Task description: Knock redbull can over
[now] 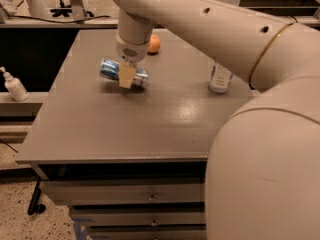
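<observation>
The redbull can (109, 69), blue and silver, lies on its side, nearly level, at or just above the grey table (150, 126) in its back-left part. My gripper (127, 78) comes down from above and is shut on the can around its middle. A tan finger pad (126, 75) covers the front of the can. I cannot tell whether the can touches the tabletop. My large white arm fills the right and top of the view.
A clear water bottle (220, 78) stands at the table's right, partly behind my arm. An orange (154, 44) lies at the back, just behind the gripper. A white pump bottle (14, 85) stands on a shelf left of the table. Drawers sit under the tabletop.
</observation>
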`<state>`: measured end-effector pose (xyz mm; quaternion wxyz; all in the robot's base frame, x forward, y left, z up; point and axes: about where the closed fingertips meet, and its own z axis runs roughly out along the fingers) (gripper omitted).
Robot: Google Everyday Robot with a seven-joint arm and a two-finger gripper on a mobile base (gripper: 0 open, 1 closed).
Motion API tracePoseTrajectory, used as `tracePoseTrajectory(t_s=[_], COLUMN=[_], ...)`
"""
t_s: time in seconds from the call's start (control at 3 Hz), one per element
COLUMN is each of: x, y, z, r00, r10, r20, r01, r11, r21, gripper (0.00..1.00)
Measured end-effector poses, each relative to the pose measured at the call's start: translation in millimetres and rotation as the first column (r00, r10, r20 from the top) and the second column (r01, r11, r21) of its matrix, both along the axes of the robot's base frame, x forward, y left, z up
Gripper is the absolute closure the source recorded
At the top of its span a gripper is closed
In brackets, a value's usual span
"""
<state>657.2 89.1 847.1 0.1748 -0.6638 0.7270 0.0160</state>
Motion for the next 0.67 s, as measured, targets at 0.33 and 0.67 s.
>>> tracePoseTrajectory(t_s=[0.33,0.67], x=[-12.1,-17.4], y=[-10.6,-15.3], z=[-15.2,-20.9], r00=[0.9976,0.9938], r10=[0.036,0.057], r20=[-0.059,-0.096], r01=[-0.044,-0.075], r11=[0.989,0.979], r21=[-0.141,-0.191], gripper=[1.0,0.82])
